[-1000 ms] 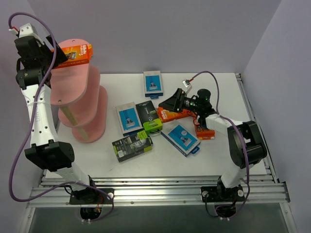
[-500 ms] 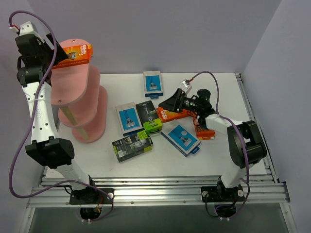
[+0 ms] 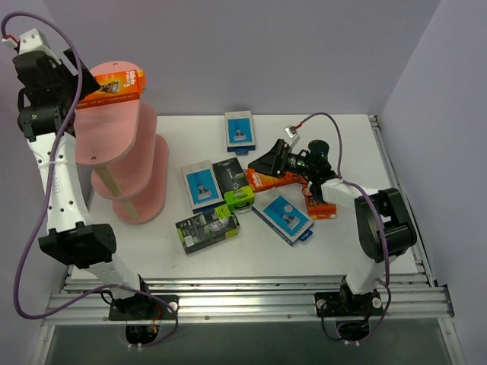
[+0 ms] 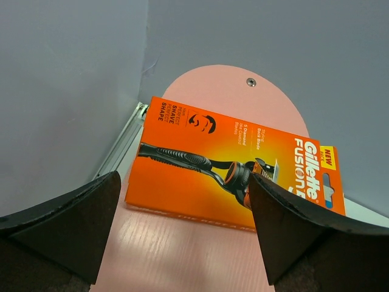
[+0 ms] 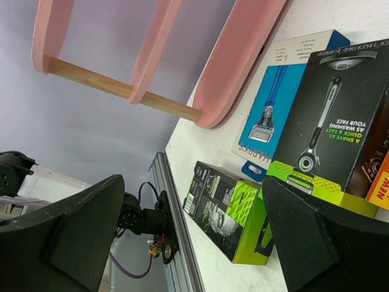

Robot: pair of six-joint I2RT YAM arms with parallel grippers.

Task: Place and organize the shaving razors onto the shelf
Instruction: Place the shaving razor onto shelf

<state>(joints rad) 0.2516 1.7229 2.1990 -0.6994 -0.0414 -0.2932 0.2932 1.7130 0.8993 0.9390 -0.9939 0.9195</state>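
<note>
Left wrist view: an orange pack (image 4: 231, 164) lies flat on the top board of the shelf (image 4: 267, 91), with the left gripper (image 4: 185, 240) spread and empty just before it.
The step looks like a finished placement, with the next pack due. At mid-frame in the top view the right gripper (image 3: 268, 163), jaws wide and holding nothing, hovers low over the razor packs (image 3: 234, 182) clustered on the bench (image 3: 183, 137). The placed pack's right end overhangs the board edge. The lower boards probably offer room, but the gaps look tight.
</note>
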